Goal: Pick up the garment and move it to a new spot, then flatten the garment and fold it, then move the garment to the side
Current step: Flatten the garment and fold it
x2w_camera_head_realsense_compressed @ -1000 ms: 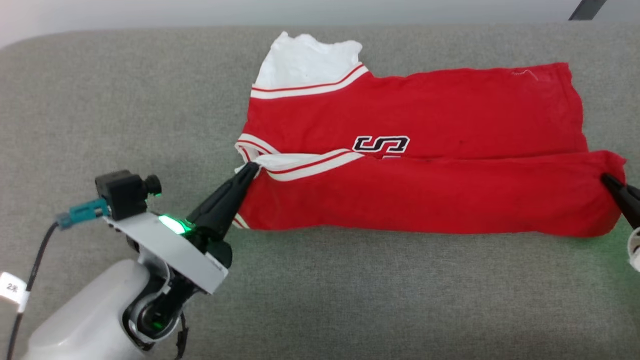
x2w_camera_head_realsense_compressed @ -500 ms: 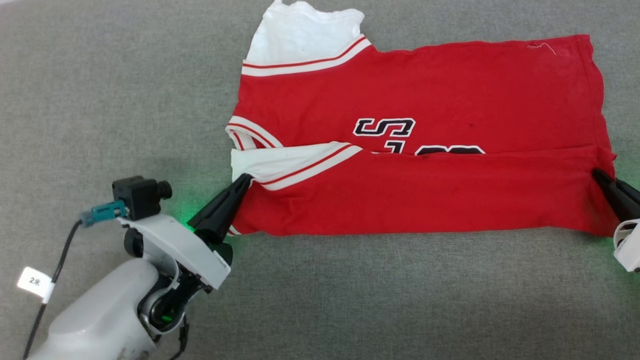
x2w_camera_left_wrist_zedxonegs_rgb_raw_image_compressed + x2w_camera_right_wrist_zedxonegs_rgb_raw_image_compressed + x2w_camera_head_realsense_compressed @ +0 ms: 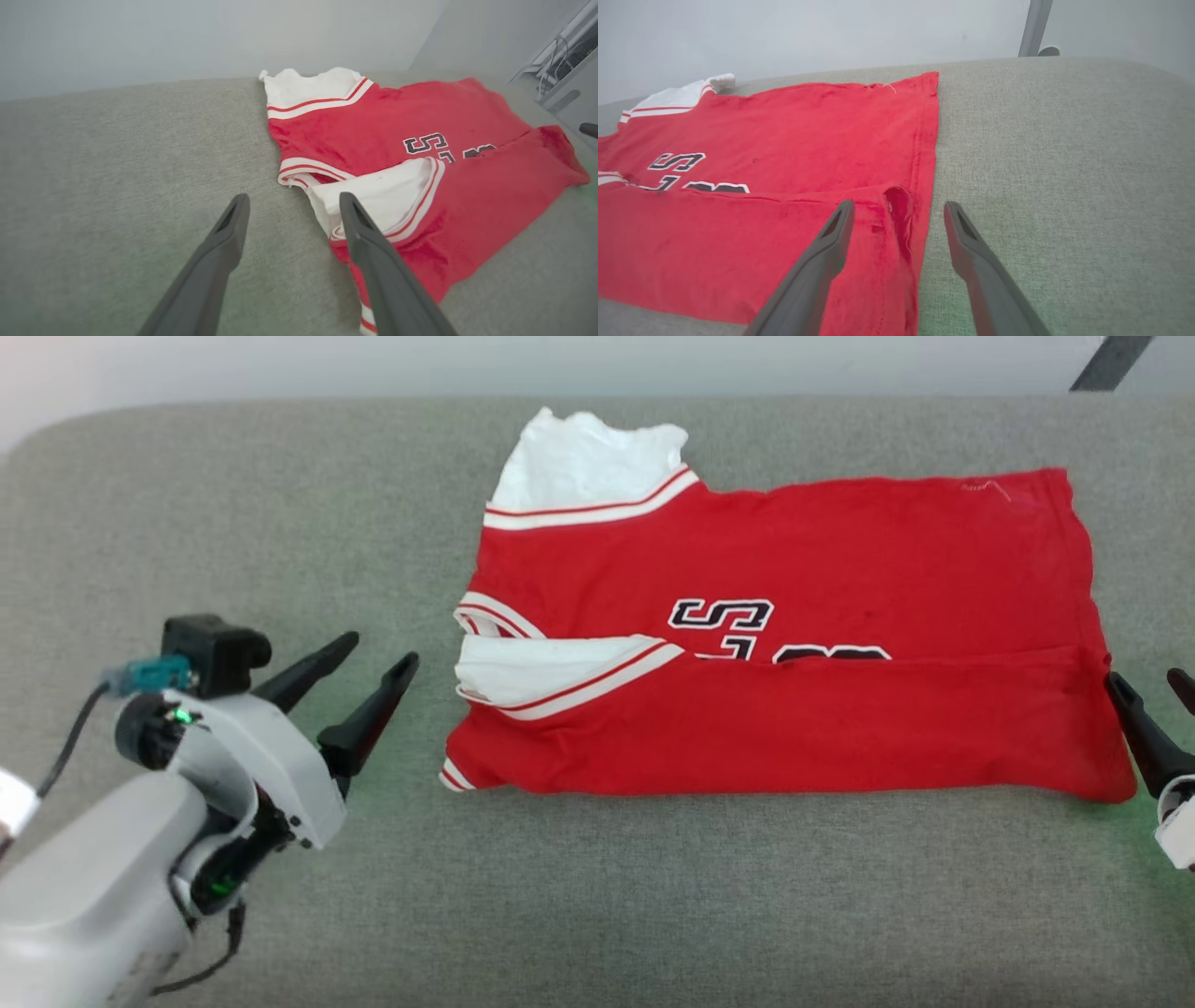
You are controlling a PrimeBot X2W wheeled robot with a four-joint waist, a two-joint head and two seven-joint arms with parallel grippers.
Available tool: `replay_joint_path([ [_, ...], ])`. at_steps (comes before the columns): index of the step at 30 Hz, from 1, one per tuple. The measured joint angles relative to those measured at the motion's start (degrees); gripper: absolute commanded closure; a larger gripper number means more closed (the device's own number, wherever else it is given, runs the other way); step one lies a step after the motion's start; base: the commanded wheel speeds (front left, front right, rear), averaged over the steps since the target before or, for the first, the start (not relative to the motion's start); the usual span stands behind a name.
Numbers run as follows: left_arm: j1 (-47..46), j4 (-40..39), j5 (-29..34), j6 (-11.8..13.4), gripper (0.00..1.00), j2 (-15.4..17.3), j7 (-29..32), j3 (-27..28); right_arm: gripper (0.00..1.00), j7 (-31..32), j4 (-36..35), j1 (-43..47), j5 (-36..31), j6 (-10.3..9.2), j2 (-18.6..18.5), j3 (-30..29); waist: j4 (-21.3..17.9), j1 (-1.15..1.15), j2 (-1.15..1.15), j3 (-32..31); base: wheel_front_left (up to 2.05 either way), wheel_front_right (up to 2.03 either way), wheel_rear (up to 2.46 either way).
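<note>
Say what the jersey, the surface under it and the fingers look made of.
Jersey: soft knit fabric, likely cotton, matte, creasing softly at its fold.
Surface: grey woven upholstery, flecked, matte, probably padded.
Fingers: dark, smooth, matte, likely hard plastic; could be coated metal.

The desk (image 3: 653, 896) has a grey woven fabric top with a rounded far-left corner. The shirt (image 3: 840, 551) lies flat on it, right of centre, collar end left, hem right. Its near long edge is folded over the body, partly covering the lettering (image 3: 721, 613). A white sleeve (image 3: 588, 462) sticks out at the far left.
</note>
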Motion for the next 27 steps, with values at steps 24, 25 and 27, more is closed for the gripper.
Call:
replay_joint_path([
  [24, -2.96, -4.94, -14.43, 5.43, 0.56, 1.80, 34.12, -4.52, 0.00, 3.68, -8.76, 0.83, -3.98, 0.00, 2.81, -4.28, -4.81, 0.00, 0.00, 2.91, 0.00, 0.00, 0.00],
  [25, -3.13, -4.12, -14.84, 4.74, 0.80, 1.67, 34.38, -4.44, 0.00, 3.93, -8.91, 0.83, -4.05, 0.00, 2.80, -4.33, -5.09, 0.00, 0.00, 3.13, 0.00, 0.00, 0.00],
  [27, -3.29, -2.69, -15.69, 3.21, 1.00, 1.30, 34.23, -3.98, 0.00, 5.36, -9.48, 0.72, -4.92, 0.00, 2.66, -3.56, -5.60, 0.00, 0.00, 3.46, 0.00, 0.00, 0.00],
])
